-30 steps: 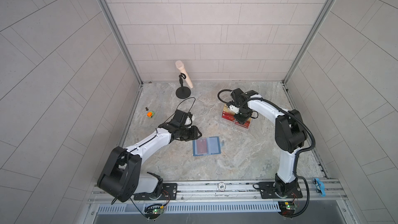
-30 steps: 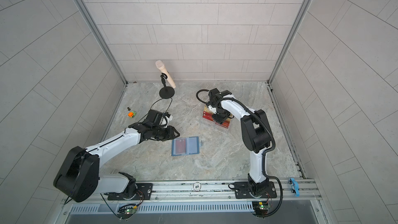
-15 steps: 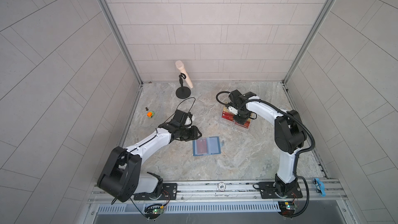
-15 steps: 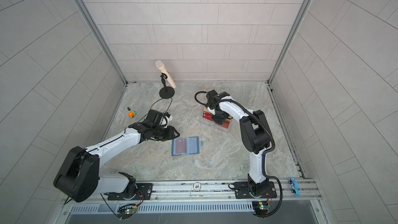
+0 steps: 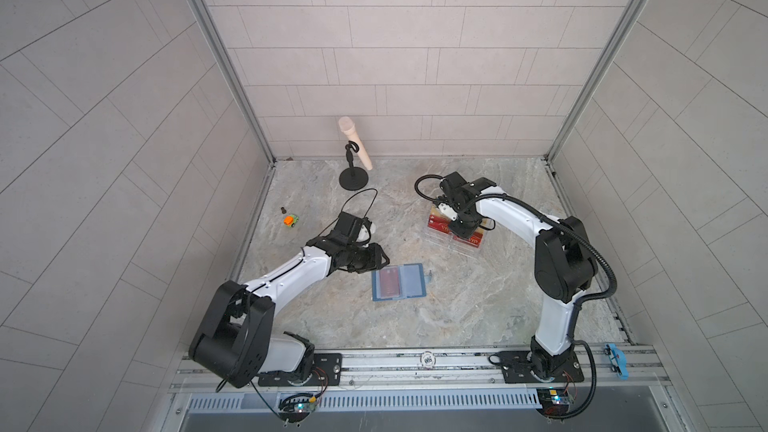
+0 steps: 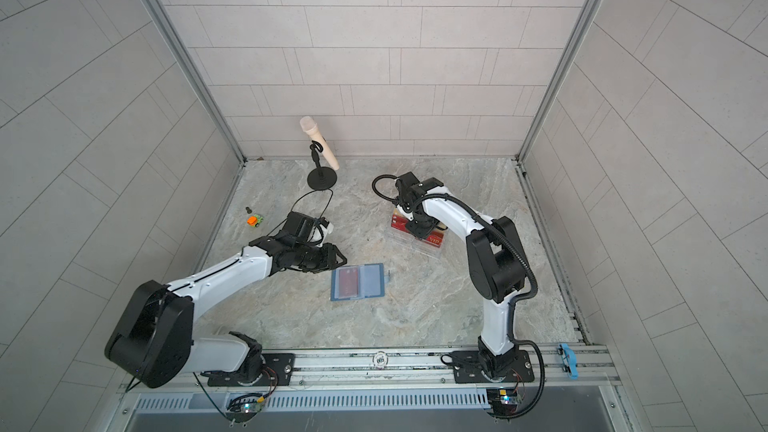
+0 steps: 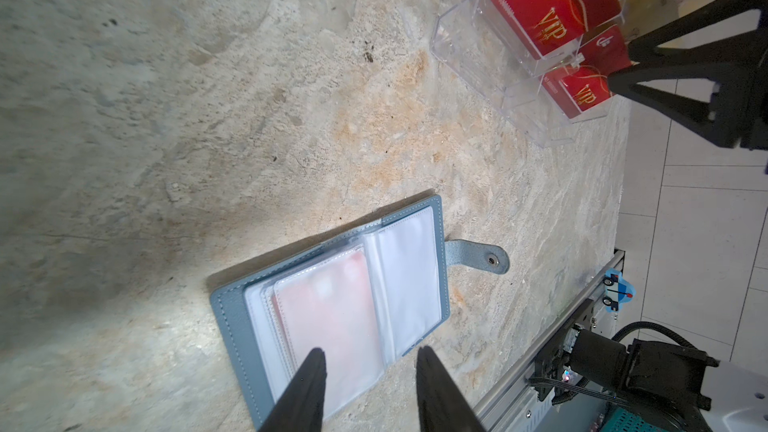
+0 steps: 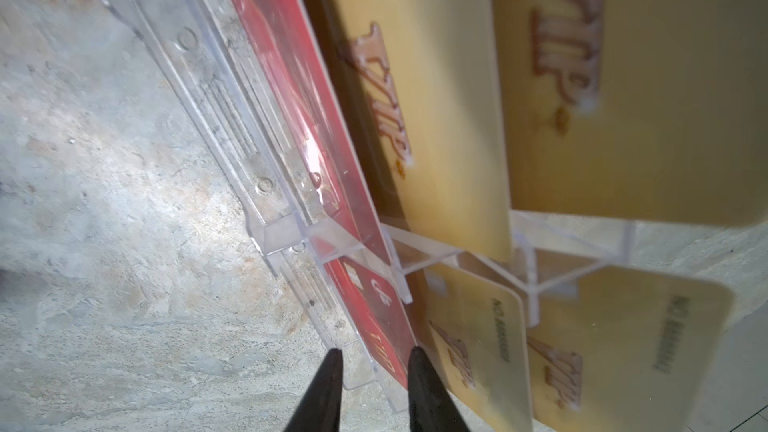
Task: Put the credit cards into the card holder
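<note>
The slate-blue card holder (image 5: 411,282) (image 6: 370,282) (image 7: 232,309) lies open on the floor, with one red card (image 5: 388,282) (image 7: 328,317) inside its left clear sleeve. More red credit cards (image 5: 440,224) (image 6: 401,222) (image 7: 536,22) (image 8: 291,89) stand in the clear acrylic stand (image 5: 453,245) (image 7: 469,64) (image 8: 199,89). My right gripper (image 5: 460,225) (image 6: 417,228) (image 8: 374,351) reaches down into the stand; its narrow jaws straddle a red card (image 8: 378,326) and the clear front wall. My left gripper (image 5: 376,259) (image 6: 334,259) (image 7: 368,353) hovers open and empty by the holder's left edge.
Pale gold cards (image 8: 436,97) fill the stand's rear tiers. A microphone on a black stand (image 5: 353,147) is at the back. A small orange-green toy car (image 5: 291,221) sits by the left wall. A blue toy car (image 5: 615,361) rests on the front rail.
The right gripper has shifted slightly over the stand and its jaws have narrowed around a red card. The left arm and the card holder have not moved.
</note>
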